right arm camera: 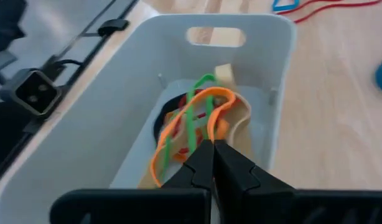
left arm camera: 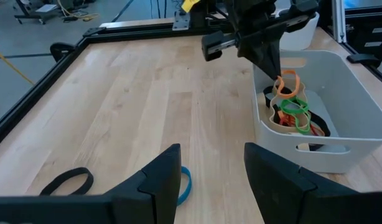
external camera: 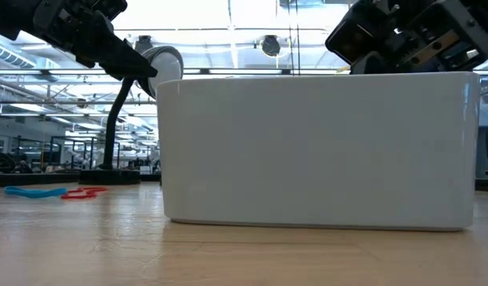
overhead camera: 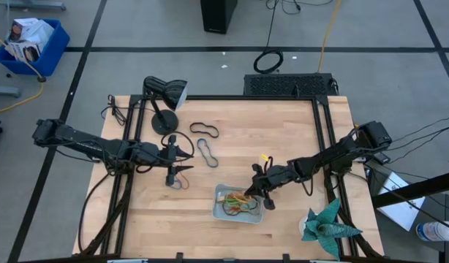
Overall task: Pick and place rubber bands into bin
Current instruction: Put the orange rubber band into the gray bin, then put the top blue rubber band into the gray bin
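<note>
The pale bin [overhead camera: 219, 212] stands on the table's near middle and holds several rubber bands [left arm camera: 297, 115] in green, red, black and tan. My right gripper [overhead camera: 254, 191] is over the bin's far right part, shut on an orange rubber band [right arm camera: 178, 127]. My left gripper [overhead camera: 186, 161] is open and empty to the left of the bin, above the table. A blue band [left arm camera: 186, 184] and a red band [external camera: 83, 191] lie flat on the wood near it. A black band and another blue band lie flat farther back. My right gripper pinches the orange band's upper end [left arm camera: 284, 79] between its two fingertips, coming from above and slanting down into the bin. The band hangs as a slack loop below the fingers, and its lower part [right arm camera: 158, 163] rests on the other bands in the bin.
A black desk lamp [overhead camera: 164, 102] stands at the far left of the table, close behind my left arm. A teal paper shape [overhead camera: 325, 223] lies at the near right corner. A black frame [overhead camera: 323, 124] runs along the table's edges. Bare wood lies between my left gripper and the bin.
</note>
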`<state>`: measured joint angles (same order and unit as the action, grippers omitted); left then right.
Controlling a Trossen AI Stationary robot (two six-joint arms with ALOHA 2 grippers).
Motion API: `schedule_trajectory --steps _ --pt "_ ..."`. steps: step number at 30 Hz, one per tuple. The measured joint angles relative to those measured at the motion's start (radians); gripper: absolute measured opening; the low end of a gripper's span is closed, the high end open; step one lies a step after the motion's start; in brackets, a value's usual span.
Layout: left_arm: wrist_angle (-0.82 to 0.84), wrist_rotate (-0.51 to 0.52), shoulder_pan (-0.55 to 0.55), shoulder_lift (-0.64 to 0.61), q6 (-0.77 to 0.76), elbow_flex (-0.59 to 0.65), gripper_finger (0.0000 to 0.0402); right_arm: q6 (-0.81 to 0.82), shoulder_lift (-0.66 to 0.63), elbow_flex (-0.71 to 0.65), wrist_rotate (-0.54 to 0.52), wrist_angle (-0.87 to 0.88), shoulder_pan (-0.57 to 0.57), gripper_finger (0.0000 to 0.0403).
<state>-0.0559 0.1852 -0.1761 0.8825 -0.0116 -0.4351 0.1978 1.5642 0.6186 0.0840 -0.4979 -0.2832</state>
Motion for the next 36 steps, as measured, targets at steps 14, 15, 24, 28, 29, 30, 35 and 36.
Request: schedule_trajectory --steps 14,15,24,28,29,30,35,36 --pt "0.0 0.0 0.0 0.0 0.0 0.0 0.0184 -0.001 0.0 0.0 0.026 0.0 0.0 0.0017" --pt "0.0 0.0 0.0 0.0 0.0 0.0 0.0184 -0.001 0.0 0.0 0.026 0.0 0.0 0.0019" --pt "0.0 0.0 0.0 0.0 0.0 0.0 0.0184 -0.001 0.0 0.001 0.026 0.0 0.0 0.004" --pt "0.0 0.0 0.0 0.0 0.0 0.0 0.0184 -0.005 -0.002 0.001 0.026 0.001 0.0 0.005" --pt "0.0 0.0 0.0 0.0 0.0 0.0 0.0184 -0.006 -0.002 0.001 0.029 0.001 0.0 0.0051" --pt "0.0 0.0 0.0 0.0 0.0 0.0 0.0184 -0.007 -0.002 0.001 0.04 0.001 0.0 0.0052" --pt "0.0 0.0 0.0 0.0 0.0 0.0 0.0184 -0.008 -0.025 0.001 0.094 0.009 0.002 0.0048" --pt "0.0 0.0 0.0 0.0 0.0 0.0 0.0184 -0.007 -0.035 0.001 0.103 0.011 0.003 0.0049"
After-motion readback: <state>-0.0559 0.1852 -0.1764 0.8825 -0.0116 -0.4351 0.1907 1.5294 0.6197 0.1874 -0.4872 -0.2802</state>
